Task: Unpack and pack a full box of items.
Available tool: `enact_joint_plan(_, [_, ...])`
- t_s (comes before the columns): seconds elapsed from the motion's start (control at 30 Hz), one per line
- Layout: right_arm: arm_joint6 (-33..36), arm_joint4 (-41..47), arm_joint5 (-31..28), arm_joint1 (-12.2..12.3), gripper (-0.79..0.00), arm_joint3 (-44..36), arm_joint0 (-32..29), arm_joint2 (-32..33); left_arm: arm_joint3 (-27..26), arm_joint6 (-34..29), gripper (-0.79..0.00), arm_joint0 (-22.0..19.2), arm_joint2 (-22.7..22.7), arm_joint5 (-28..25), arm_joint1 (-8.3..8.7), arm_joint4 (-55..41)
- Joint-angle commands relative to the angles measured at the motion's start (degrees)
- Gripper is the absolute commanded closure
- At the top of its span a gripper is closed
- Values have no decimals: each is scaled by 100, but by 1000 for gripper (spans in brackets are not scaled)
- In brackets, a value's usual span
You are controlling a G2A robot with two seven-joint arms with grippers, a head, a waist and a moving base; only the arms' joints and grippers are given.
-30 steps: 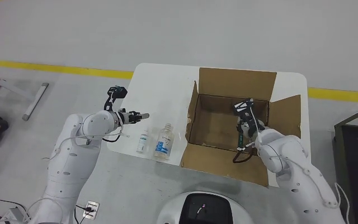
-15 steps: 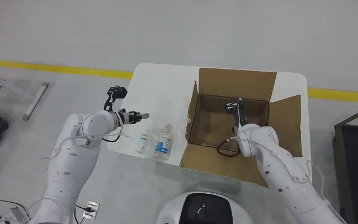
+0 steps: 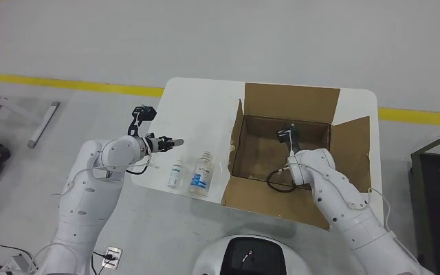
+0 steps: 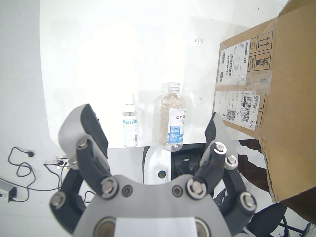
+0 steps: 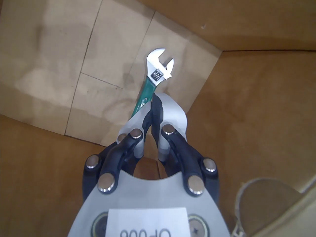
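Right claw (image 5: 151, 104) clamped on adjustable wrench (image 5: 158, 67) handle inside cardboard box (image 3: 289, 103), right of top view. Left claw (image 4: 150, 114) open, over surface (image 3: 199, 103) left edge.

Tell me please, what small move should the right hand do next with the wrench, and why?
Probably lift straight up. The right hand is shut on the wrench inside the box, with walls close around it; two bottles already stand on the table, which suggests unpacking.

Top camera looks down on bench (image 3: 199, 103) and box (image 3: 289, 100). Left wrist shares both, from the bench's edge; right wrist, we find, sits close inside box.
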Motion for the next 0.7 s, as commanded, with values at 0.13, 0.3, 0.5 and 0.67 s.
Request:
enact_joint_plan(0.13, [146, -150, 0, -46, -71, 57, -22, 39, 0, 0, -785, 0, 0, 0, 0, 0])
enact_joint_plan(0.3, [183, -225, -53, -74, -305, 146, -78, 98, 0, 0, -785, 0, 0, 0, 0, 0])
enact_joint_plan(0.5, [207, -323, -66, -122, -299, 226, -122, 148, 0, 0, -785, 0, 0, 0, 0, 0])
enact_joint_plan(0.67, [139, -360, -114, -184, -296, 407, -123, 156, 0, 0, -785, 0, 0, 0, 0, 0])
